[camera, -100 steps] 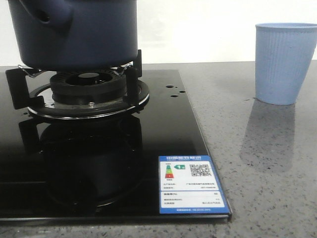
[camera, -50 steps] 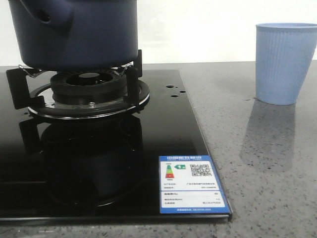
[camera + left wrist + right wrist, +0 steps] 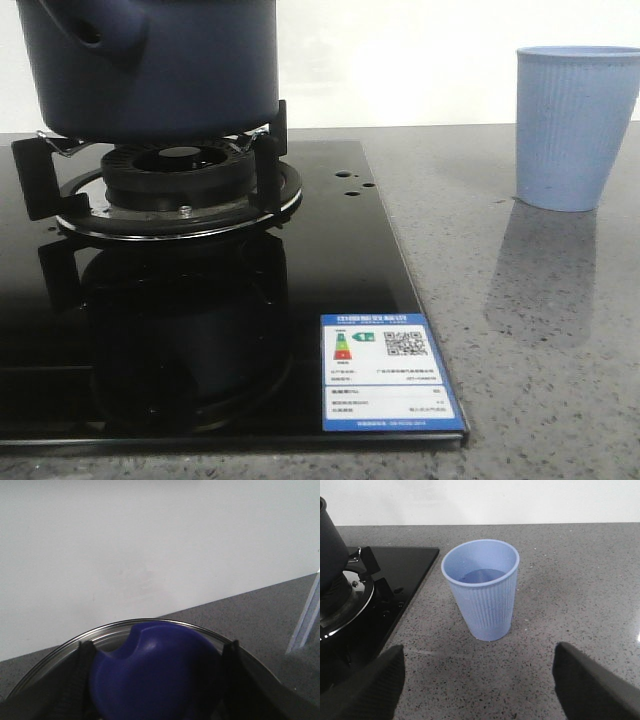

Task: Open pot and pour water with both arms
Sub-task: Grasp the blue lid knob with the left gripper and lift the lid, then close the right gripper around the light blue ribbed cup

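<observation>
**Pot on the burner, lid knob between the left fingers, cup apart on the counter**

The pot [image 3: 150, 65], dark navy with matte sides, is seen seated on the black pot support [image 3: 165, 180] of the gas burner [image 3: 175, 165], at the rear left of the glossy black hob [image 3: 330, 260]. Its stubby side handle [image 3: 95, 25], pierced by a hole, is turned toward the camera on the left. The top of the pot is cut off by the front view's upper edge.

In the left wrist view a rounded blue knob [image 3: 155, 675] is shown above a circular lid with a metal rim [image 3: 150, 622]. The left gripper [image 3: 156, 680] is set around this knob, one dark finger [image 3: 75, 680] at either side and close against it; a grip on the knob is indicated.

The right gripper [image 3: 480, 680] is held wide open over the grey speckled counter [image 3: 570, 580], nothing between its dark fingers [image 3: 367, 685]. Beyond them the light blue ribbed cup [image 3: 482, 587] stands upright on the counter, just beside the hob's right edge and well apart from the pot. A little liquid is seen at the cup's bottom.

An energy label [image 3: 388, 372] is fixed at the hob's front right corner.
</observation>
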Tool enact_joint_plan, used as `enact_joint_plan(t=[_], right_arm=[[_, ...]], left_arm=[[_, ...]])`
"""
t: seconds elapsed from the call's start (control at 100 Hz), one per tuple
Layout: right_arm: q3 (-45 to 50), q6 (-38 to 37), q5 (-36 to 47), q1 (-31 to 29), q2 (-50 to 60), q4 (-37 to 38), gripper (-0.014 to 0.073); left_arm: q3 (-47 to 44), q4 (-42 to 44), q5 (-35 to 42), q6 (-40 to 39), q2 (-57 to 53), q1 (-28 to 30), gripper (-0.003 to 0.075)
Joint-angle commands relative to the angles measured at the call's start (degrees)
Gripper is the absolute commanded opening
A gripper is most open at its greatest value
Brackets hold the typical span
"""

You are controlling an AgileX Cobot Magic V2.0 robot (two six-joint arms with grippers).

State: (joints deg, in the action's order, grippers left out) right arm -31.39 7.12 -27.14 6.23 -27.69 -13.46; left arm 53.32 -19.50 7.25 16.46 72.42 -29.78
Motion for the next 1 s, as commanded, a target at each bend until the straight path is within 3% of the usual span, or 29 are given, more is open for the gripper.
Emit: enact_joint_plan(t=[0.0,0.29,0.52,0.72,0.99], right_arm=[[-2.16,0.51,5.01,0.11,-0.72,-0.20,0.0543],[1.65,0.51,9.19,0.75,-0.72,-0.86,0.0543],[5.58,0.51,16.25,4.98,-4.06,-2.82,0.0543],[5.80,0.51,25.57,8.33,-13.13,-2.01,0.0543],[5.80,0.51,39.79,8.43,-27.33,-1.85,0.0543]], left_arm=[[2.14,0.38,6.16,-0.09,-4.20,0.54,0.0340],[2.14,0.38,5.29,0.03,-11.34,5.47,0.0340],[2.14,0.38,2.67,0.03,-16.27,11.00,0.0340],[2.14,0.38,0.85,0.03,-19.19,14.66,0.0340],[2.14,0.38,0.86,0.03,-20.94,15.84,0.0340]])
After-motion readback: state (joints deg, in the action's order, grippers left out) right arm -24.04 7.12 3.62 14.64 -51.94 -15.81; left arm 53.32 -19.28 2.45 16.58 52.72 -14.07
